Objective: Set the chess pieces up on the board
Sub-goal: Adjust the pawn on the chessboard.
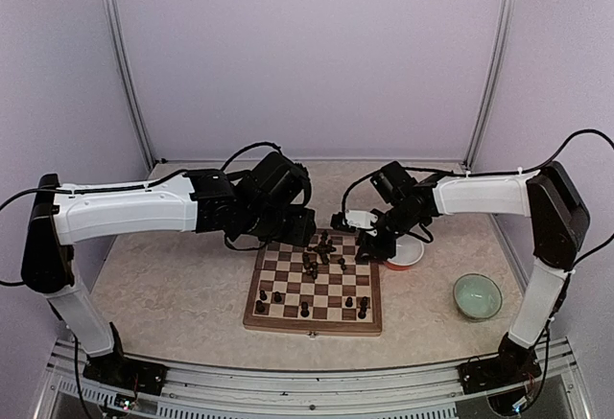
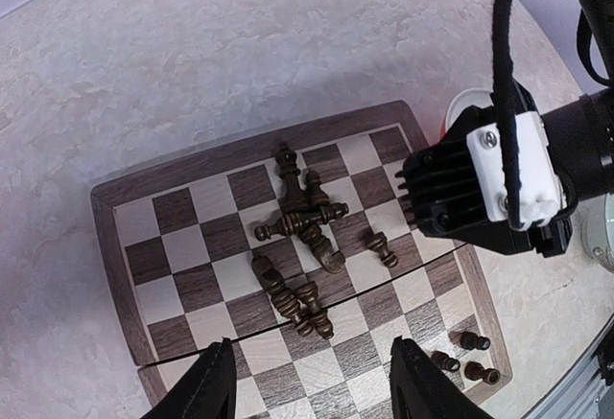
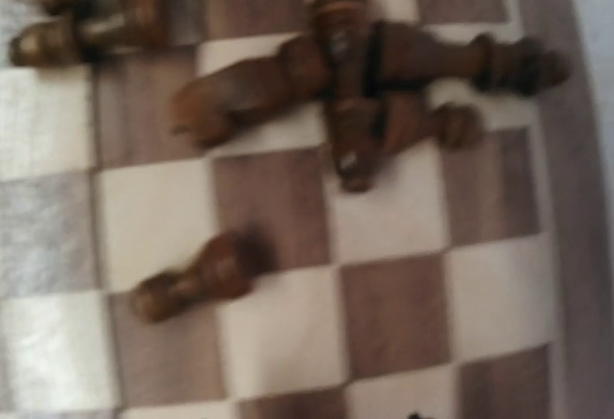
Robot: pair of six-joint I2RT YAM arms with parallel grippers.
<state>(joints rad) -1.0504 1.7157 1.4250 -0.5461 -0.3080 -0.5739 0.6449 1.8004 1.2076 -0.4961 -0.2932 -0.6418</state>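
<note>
The board (image 1: 259,285) lies in the middle of the table with its far half under both grippers. Several dark chess pieces (image 1: 321,254) lie toppled in a heap on its far squares. A few others (image 1: 277,297) stand along the near rows. In the left wrist view the heap (image 2: 302,227) lies ahead of my left gripper (image 2: 312,385), which is open and empty above the board (image 2: 115,275). My right gripper (image 1: 369,246) hangs low over the far right corner. Its wrist view shows crossed pieces (image 3: 365,83) and one lying pawn (image 3: 197,280), but not its fingers.
A white bowl with a red rim (image 1: 408,251) sits just right of the board, behind the right gripper. A pale green bowl (image 1: 477,295) stands further right. Metal posts (image 1: 120,55) rise along the back wall.
</note>
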